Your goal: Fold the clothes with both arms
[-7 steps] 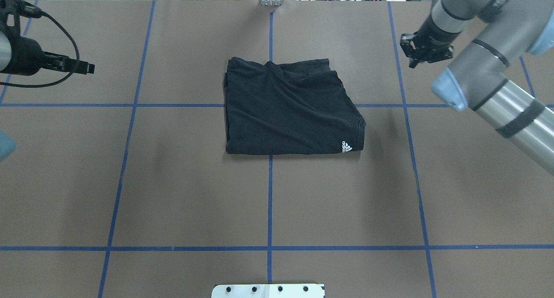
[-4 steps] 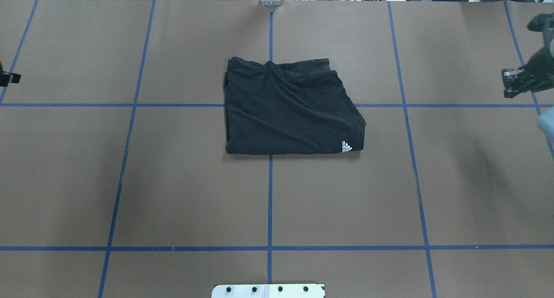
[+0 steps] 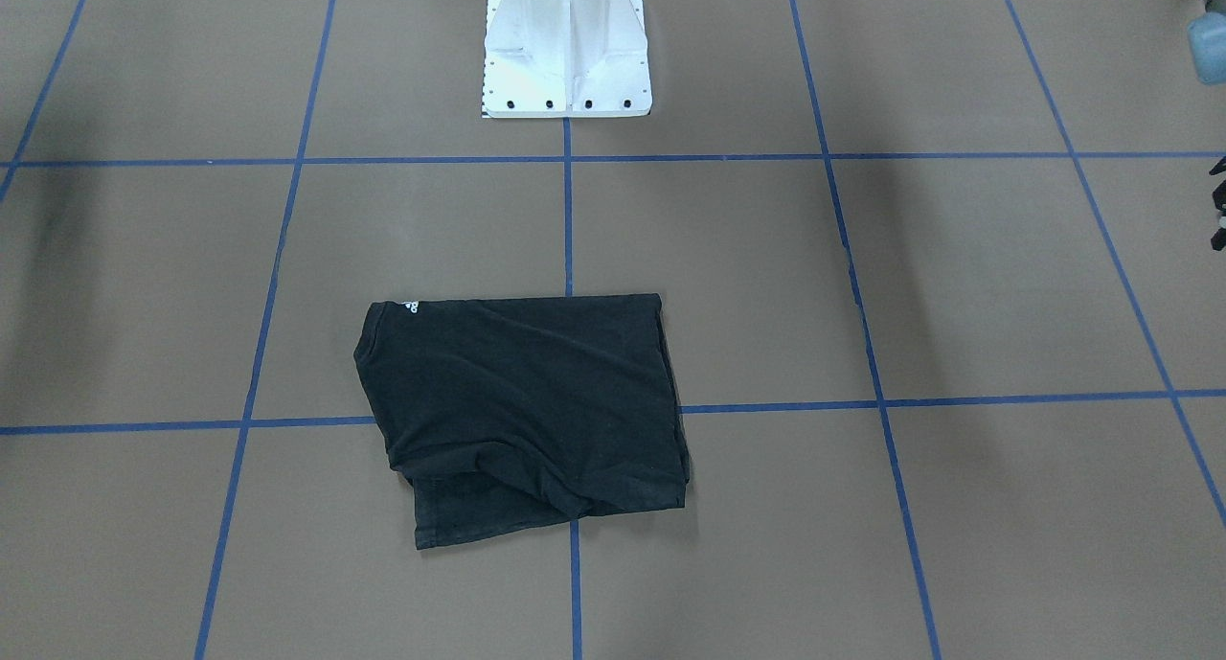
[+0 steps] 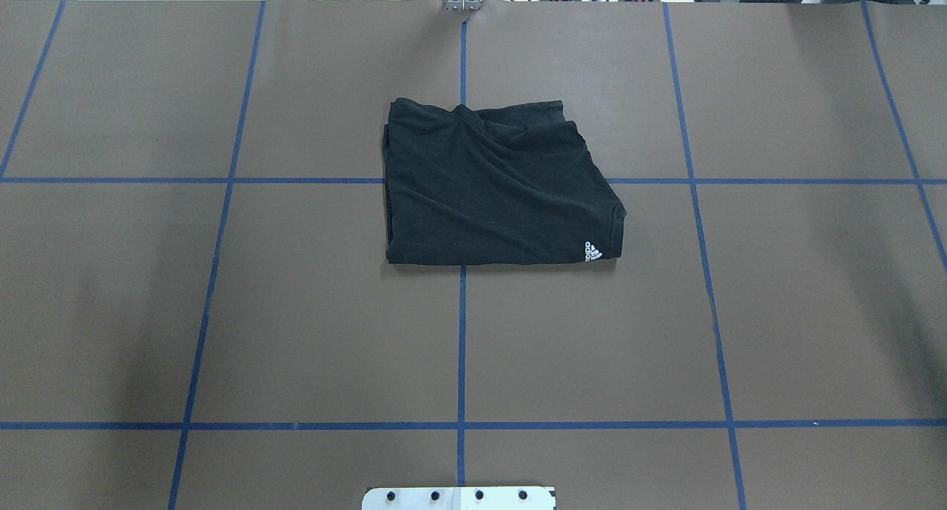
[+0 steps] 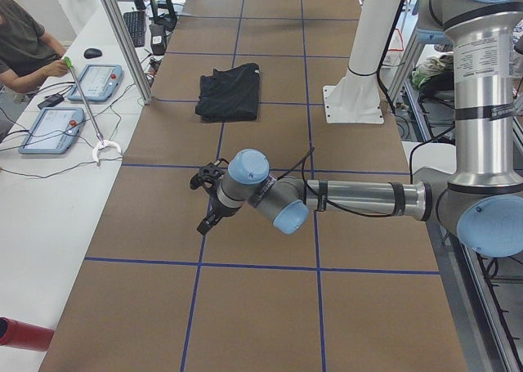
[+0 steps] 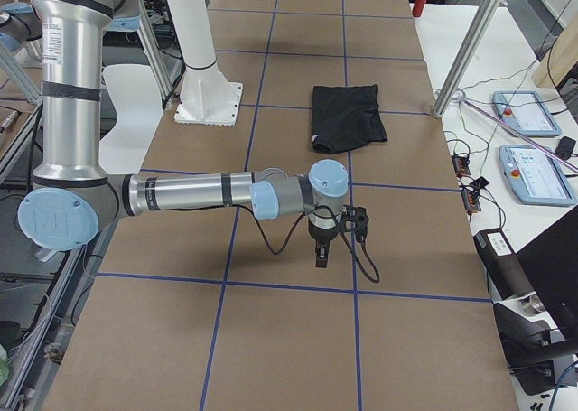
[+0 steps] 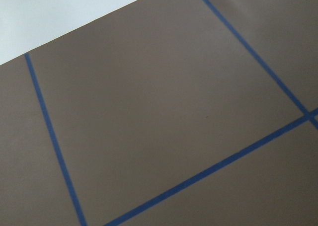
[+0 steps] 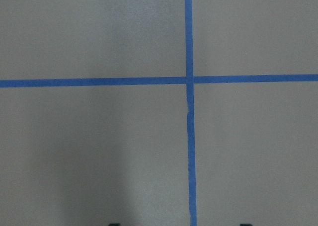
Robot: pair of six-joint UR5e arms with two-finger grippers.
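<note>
One black T-shirt [image 4: 496, 192] lies near the middle of the surface [image 4: 222, 310], folded into a compact, slightly skewed rectangle with an under layer peeking out at its far edge. Folding looks essentially done. Left arm [image 5: 327, 199] and right arm [image 6: 199, 192] hang well apart from it, holding nothing; their jaws are apart.

- T-shirt [image 4: 488, 192] is dyed plain black, with a tiny white logo [image 4: 592, 251] printed on it
- table [image 4: 296, 310] is covered in brown, gridded by blue tape [image 4: 461, 347]
- left arm [image 5: 351, 199] and right arm [image 6: 199, 192] are finished grey, capped light blue
</note>
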